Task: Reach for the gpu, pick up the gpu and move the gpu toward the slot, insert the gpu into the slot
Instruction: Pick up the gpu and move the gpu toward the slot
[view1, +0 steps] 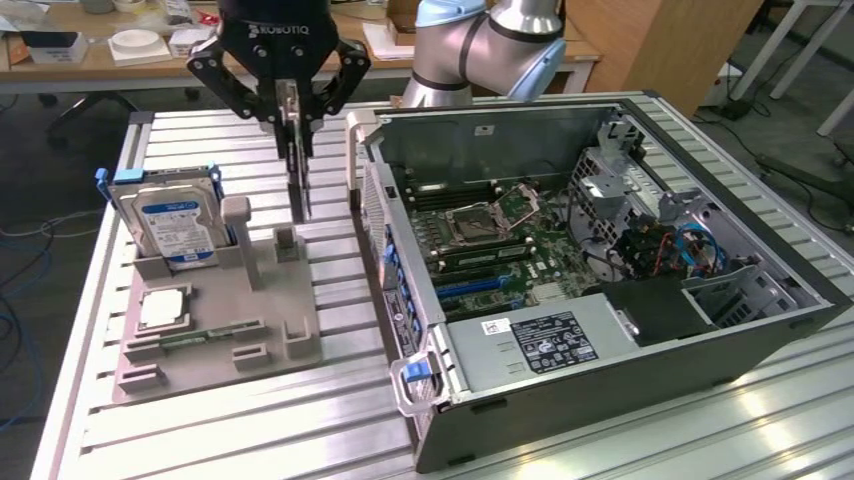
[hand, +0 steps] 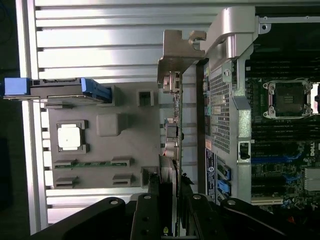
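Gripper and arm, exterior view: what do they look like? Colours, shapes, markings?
The gripper is black: a boxy body with white ROBOTIQ lettering and two fingers built from jointed linkage bars. The wrist view shows silver pins at the linkage joints. The arm is rounded silver-grey tubing with pale blue joint caps.

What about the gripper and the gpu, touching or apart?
Touching. The exterior view shows the gripper clamped on the top edge of the upright gpu.

Ribbed table (view1: 200, 440) of shiny brushed metal; holder (view1: 287, 330) matt grey plastic; gpu (view1: 302, 175) bracket pale bare metal; case (view1: 641, 380) matt black outside.
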